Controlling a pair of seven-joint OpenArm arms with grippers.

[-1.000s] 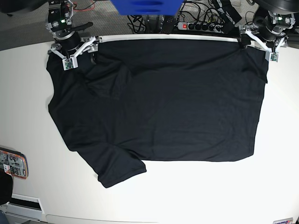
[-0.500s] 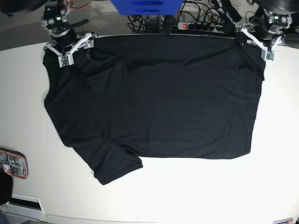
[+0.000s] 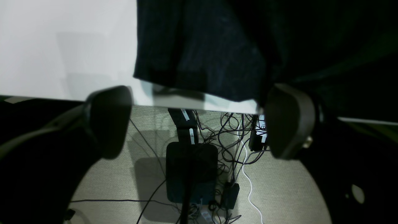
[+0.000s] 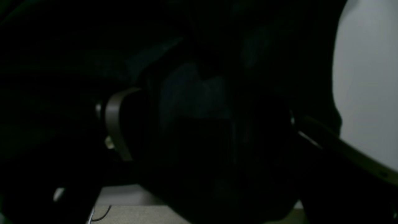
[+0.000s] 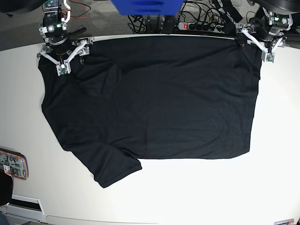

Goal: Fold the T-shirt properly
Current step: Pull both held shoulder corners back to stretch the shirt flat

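One T-shirt (image 5: 159, 98) lies spread flat on the white table (image 5: 211, 192), its top edge at the far rim. The left gripper (image 5: 255, 43) and right gripper (image 5: 68, 53) stand over its far corners, jaws wide, holding nothing. Behind the table, cables and a power strip (image 5: 197, 25) clutter the carpet (image 3: 279, 186).

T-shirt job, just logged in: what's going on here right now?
A two-armed robot is working on a black T-shirt spread flat across the white table. Both arms sit at the far table edge, one at each far corner of the shirt. The left gripper is open, with the shirt's corner between its fingers in the wrist view but not pinched. The right gripper stands wide over the cloth; its wrist view is too dark to show more. No fold has been made yet.
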